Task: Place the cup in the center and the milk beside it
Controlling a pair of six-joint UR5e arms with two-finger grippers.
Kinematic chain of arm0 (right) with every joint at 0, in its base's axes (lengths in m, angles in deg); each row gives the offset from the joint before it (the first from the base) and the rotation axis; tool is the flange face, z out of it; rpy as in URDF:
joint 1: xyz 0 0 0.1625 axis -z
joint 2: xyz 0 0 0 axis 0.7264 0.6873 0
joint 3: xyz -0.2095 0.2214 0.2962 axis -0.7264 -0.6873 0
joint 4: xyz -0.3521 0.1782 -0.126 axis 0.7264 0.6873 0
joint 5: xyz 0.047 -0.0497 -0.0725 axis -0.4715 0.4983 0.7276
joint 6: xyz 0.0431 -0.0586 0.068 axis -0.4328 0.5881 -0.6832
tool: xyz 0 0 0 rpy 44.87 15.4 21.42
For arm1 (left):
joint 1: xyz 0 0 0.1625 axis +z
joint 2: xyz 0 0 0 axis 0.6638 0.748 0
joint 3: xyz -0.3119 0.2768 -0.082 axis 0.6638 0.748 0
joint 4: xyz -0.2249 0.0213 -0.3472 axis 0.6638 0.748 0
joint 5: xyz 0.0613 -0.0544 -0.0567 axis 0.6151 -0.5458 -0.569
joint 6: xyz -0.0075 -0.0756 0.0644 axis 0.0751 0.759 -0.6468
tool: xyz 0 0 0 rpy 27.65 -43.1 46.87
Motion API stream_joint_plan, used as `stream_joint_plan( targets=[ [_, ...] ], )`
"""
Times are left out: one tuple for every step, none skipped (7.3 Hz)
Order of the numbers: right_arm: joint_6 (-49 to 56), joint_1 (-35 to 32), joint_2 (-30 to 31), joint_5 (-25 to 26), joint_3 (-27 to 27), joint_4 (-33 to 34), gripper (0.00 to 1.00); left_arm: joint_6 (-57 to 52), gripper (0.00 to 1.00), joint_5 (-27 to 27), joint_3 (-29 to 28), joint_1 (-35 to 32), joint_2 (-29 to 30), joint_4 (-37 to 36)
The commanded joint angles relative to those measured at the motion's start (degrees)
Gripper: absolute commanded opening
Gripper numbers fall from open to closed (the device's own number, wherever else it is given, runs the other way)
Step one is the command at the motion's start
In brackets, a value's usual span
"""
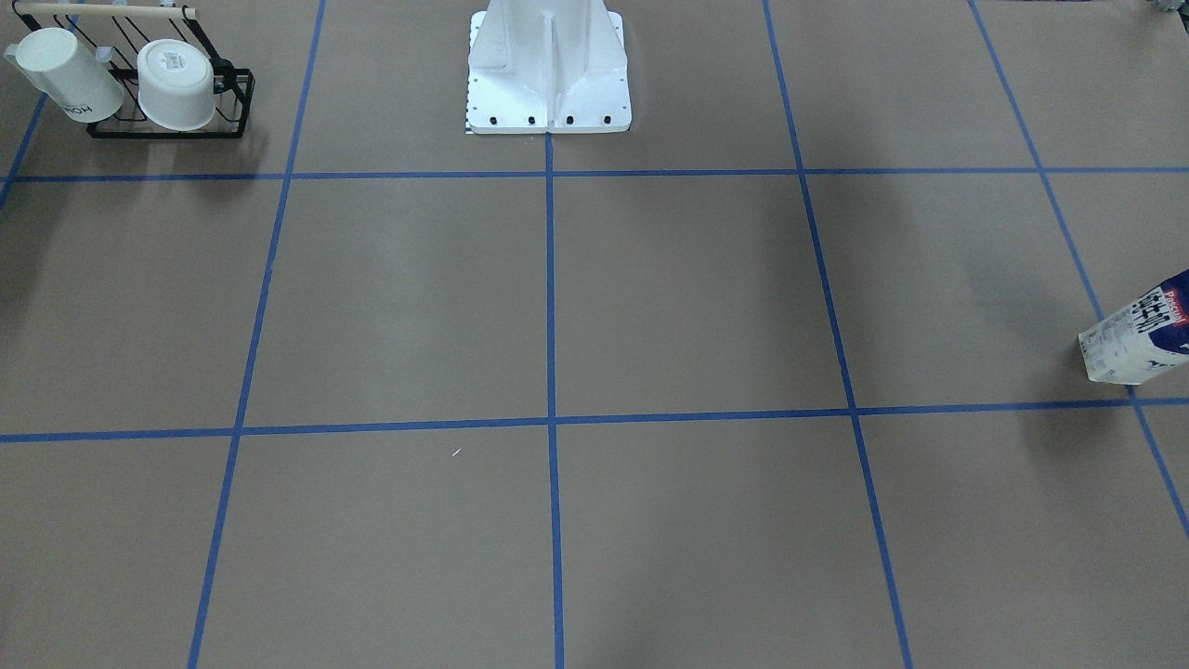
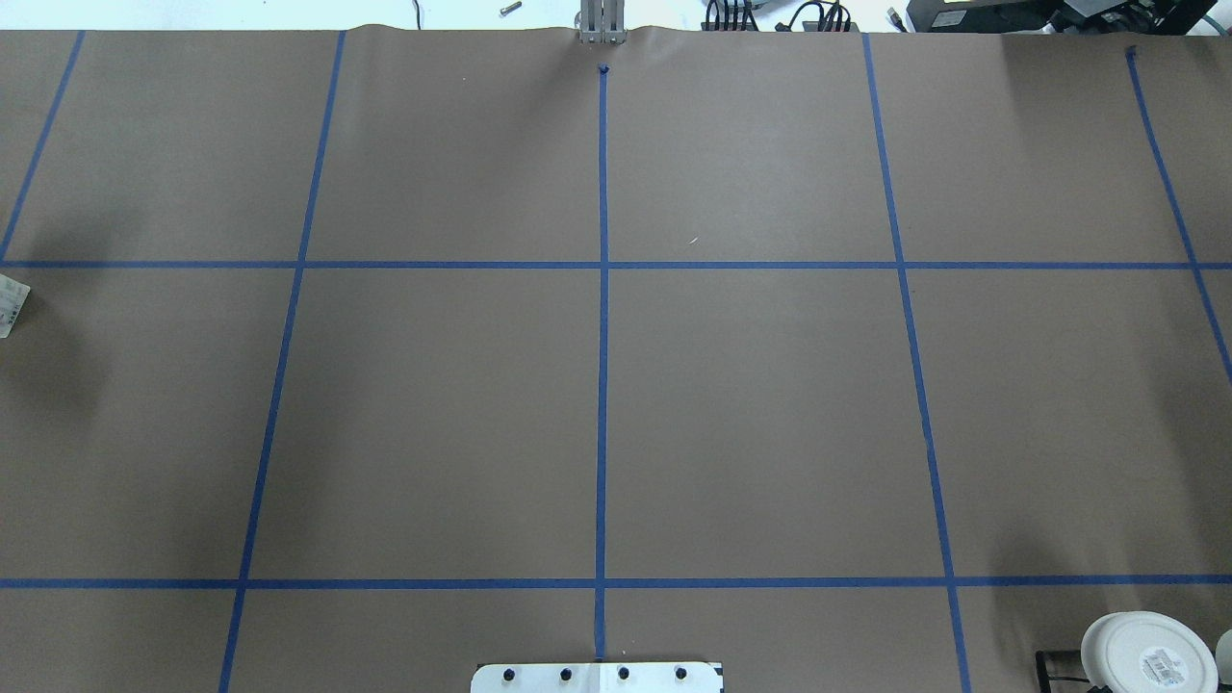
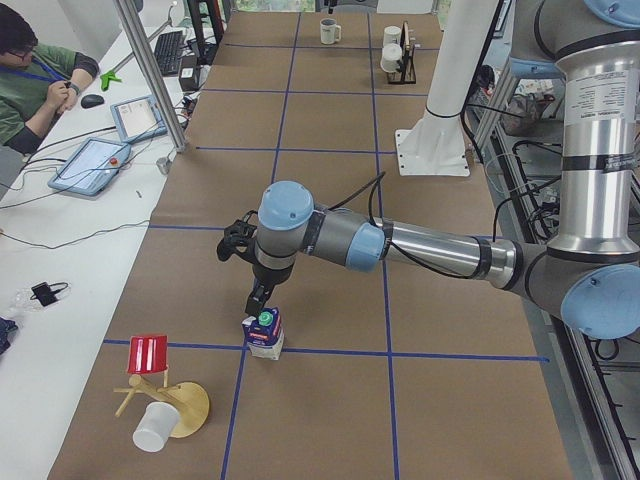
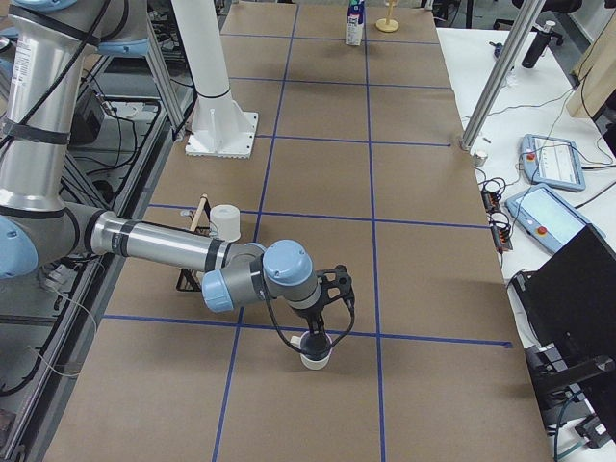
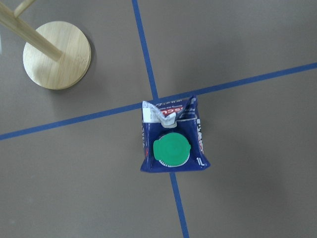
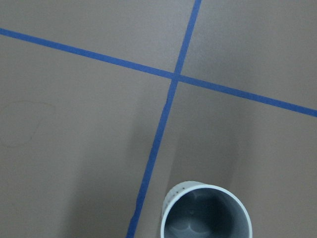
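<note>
Left arm [image 3: 430, 250] extended low, wrist down; left gripper [image 3: 256, 304] just above milk [image 3: 264, 335], upright on tape crossing [image 5: 154, 96] at table's [image 3: 330, 180] left end. Right arm [image 4: 164, 245] likewise, right gripper [image 4: 317, 334] over cup [image 4: 315, 356]. Finger spread of either: cannot tell

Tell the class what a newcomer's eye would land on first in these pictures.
The tall white and dark-blue milk carton with a round green cap stands on a crossing of blue tape lines, the left gripper directly above it. At the opposite end the right gripper hangs over a small white mug with a grey inside.
</note>
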Motion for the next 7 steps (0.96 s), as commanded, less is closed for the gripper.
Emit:
stream_joint_plan(
  targets=[
    [-0.1,-0.01,0.36,4.73,-3.58,-1.4,1.0,-0.14,0.99,-0.04,0.33,0.0,-0.01,0.34],
    [-0.27,0.08,-0.34,5.28,-5.24,-1.4,0.98,-0.31,0.99,-0.04,0.51,0.0,-0.09,0.95],
    [-0.36,0.08,-1.74,5.55,-6.56,-1.22,0.92,-0.14,0.99,-0.04,-0.01,0.0,-0.18,2.79],
    [-0.01,0.08,-4.36,5.47,-9.45,-1.31,0.87,-0.14,0.99,-0.04,-0.11,-0.09,-0.27,3.24],
    [-0.01,0.08,-4.65,5.38,-10.17,-1.22,0.85,-0.31,0.99,-0.04,0.07,0.0,-0.62,3.33],
    [0.08,0.17,-4.56,5.38,-10.27,-1.14,0.81,-0.14,0.99,-0.04,-0.02,-0.09,-0.8,4.64],
    [-0.36,0.52,-4.65,5.38,-10.96,-1.14,0.76,-0.23,0.99,-0.04,-0.02,-0.09,-0.97,5.43]
  ],
)
